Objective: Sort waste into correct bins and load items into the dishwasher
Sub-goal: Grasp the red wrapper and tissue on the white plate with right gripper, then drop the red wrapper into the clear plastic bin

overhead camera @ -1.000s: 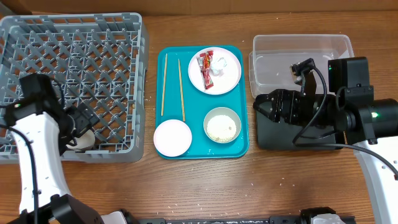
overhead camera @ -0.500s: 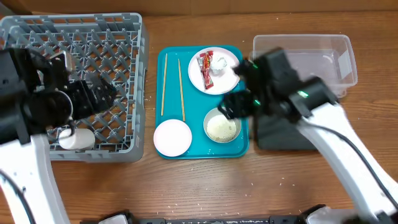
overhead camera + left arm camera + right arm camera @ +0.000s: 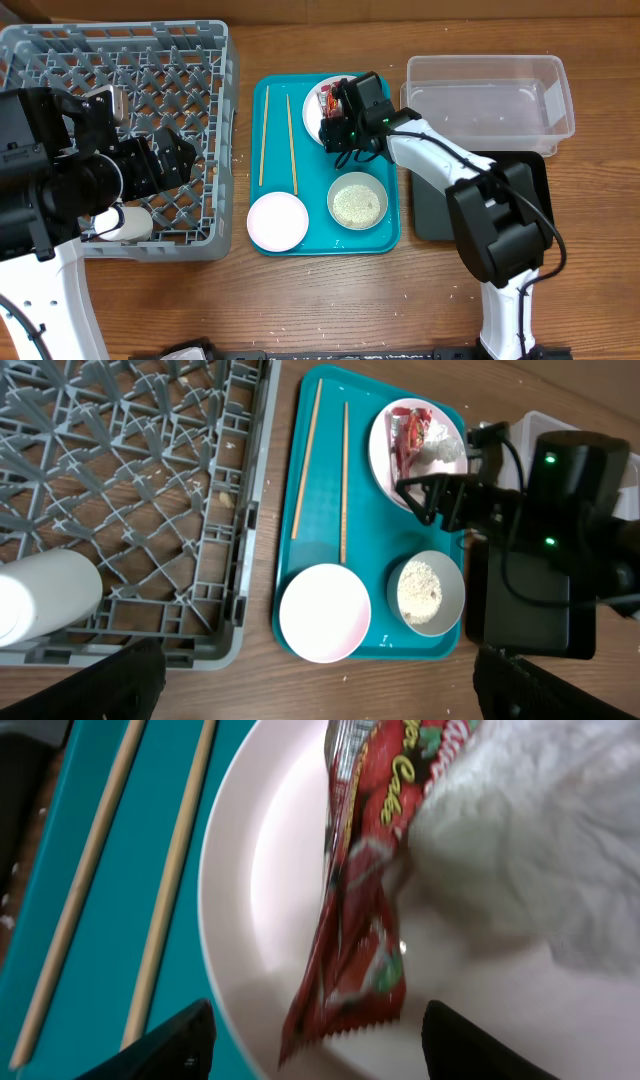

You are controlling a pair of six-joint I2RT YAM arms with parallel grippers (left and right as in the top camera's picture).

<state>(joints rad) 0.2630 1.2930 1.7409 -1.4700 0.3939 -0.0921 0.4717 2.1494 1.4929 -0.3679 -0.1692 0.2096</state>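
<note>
Right jaws apparently apart, above red wrapper (image 3: 352, 935)

A crinkled red snack wrapper (image 3: 355, 920) and a crumpled white tissue (image 3: 520, 850) lie on a round white plate (image 3: 265, 870). To its left lie two parallel wooden chopsticks (image 3: 320, 460). Nearer sit an empty white bowl (image 3: 277, 221) and a bowl of rice (image 3: 357, 201). A white cup (image 3: 45, 605) lies sideways in the grey rack (image 3: 120, 60), far left. A clear tub (image 3: 490, 85) and a black tray (image 3: 428, 215) sit on the right.

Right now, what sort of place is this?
Likely a robot practice bench mocked up as a dish-clearing station: a grey dish rack and a teal tray of used dishes sit on a wooden table, with a robot arm reaching over the tray.
</note>
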